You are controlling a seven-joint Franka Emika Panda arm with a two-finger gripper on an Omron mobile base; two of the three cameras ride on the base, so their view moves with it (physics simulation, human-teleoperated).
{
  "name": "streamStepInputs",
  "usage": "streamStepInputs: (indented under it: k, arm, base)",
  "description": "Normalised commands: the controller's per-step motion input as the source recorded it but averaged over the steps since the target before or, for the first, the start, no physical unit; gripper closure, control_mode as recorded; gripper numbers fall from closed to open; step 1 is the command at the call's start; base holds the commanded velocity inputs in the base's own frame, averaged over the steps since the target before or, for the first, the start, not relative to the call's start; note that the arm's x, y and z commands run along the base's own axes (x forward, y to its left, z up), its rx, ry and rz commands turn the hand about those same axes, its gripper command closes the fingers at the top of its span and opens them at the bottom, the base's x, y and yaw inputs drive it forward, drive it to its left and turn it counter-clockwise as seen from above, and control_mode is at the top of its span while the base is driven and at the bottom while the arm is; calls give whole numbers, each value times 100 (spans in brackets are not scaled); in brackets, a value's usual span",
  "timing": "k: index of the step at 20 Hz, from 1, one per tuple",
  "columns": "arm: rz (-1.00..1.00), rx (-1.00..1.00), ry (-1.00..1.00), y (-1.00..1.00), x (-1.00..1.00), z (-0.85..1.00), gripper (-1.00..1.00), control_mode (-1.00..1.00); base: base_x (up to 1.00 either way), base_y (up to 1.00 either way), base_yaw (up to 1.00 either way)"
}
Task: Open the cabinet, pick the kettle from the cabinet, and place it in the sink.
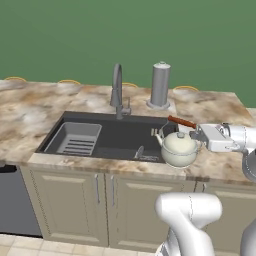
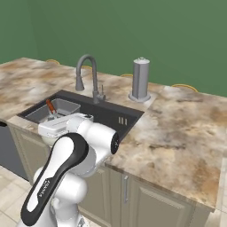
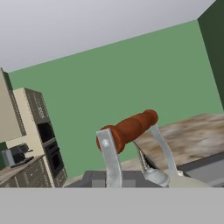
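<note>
- Claw [image 1: 196, 134] is clenched on the kettle [image 1: 178, 148] by its wire bail, in front of the sink.
- Looks rigid, but the thin bail means it'll probably swing.

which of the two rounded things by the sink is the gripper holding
The cream kettle, gripped at its wire handle in front of the sink; the tall grey cylinder stands free behind.

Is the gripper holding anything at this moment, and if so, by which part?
Yes. The gripper is shut on the kettle, gripping it at the wire bail by the wooden grip, in front of the sink.
</note>
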Motion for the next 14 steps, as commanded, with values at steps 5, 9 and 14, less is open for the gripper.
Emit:
streamStepInputs:
  k: [5,9,14]
  arm:
    - [0,0,0,0,0,0,100,100]
    - [0,0,0,0,0,0,100,100]
    - [0,0,0,0,0,0,100,100]
  base:
    - [-1,8,-8]
    - [-1,16,-14]
    - [-12,19,-4]
